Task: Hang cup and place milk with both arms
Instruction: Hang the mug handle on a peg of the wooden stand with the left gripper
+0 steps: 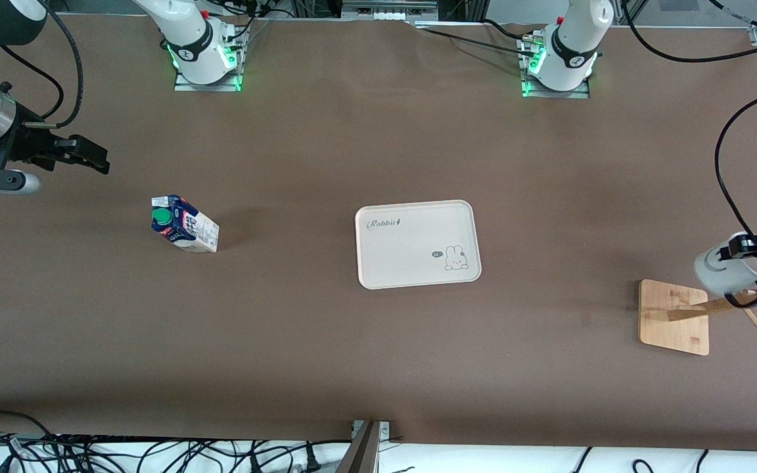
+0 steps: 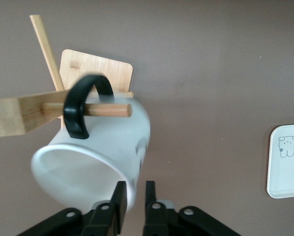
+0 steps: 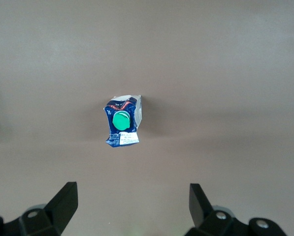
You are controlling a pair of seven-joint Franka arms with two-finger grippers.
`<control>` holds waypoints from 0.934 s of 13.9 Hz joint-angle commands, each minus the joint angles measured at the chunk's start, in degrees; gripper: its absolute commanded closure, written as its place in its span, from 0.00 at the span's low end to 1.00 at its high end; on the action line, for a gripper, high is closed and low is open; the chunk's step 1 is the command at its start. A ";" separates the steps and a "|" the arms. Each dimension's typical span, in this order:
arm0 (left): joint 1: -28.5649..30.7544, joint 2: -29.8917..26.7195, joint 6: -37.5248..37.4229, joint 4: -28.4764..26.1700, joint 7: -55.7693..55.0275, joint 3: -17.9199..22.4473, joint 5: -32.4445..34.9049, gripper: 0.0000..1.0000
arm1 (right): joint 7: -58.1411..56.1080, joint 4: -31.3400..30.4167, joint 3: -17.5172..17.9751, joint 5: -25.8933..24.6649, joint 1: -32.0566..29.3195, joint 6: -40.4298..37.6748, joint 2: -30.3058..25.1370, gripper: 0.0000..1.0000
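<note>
The white cup (image 1: 723, 268) hangs tilted with its black handle (image 2: 77, 108) looped over a peg (image 2: 110, 110) of the wooden rack (image 1: 674, 316) at the left arm's end of the table. My left gripper (image 2: 136, 185) is at the cup's rim (image 1: 746, 247). Its fingers stand a little apart, with the cup's wall in part of the gap and table showing in the rest. The milk (image 1: 184, 224) stands on the table toward the right arm's end, green cap up (image 3: 121, 120). My right gripper (image 1: 86, 154) is wide open and empty (image 3: 132, 187), up over the table by the milk.
A cream tray (image 1: 418, 217) with a rabbit print lies in the middle of the table; its corner shows in the left wrist view (image 2: 289, 187). The rack's wooden base (image 2: 97, 71) and a slanted stick (image 2: 47, 51) sit under the cup. Cables run along the table's front edge.
</note>
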 commanded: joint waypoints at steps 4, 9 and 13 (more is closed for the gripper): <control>-3.17 -2.27 -0.64 0.47 0.59 -0.70 4.75 0.00 | -0.72 -1.29 1.38 -0.60 -1.85 0.69 -1.57 0.00; -4.58 -2.81 -0.47 0.47 0.15 -0.53 7.49 0.00 | -0.72 -1.02 1.29 -0.69 -1.76 0.87 -1.48 0.00; -5.90 -2.63 -0.29 0.56 0.06 -0.53 7.76 0.00 | -0.81 0.56 1.29 -0.69 -1.76 0.69 -0.43 0.00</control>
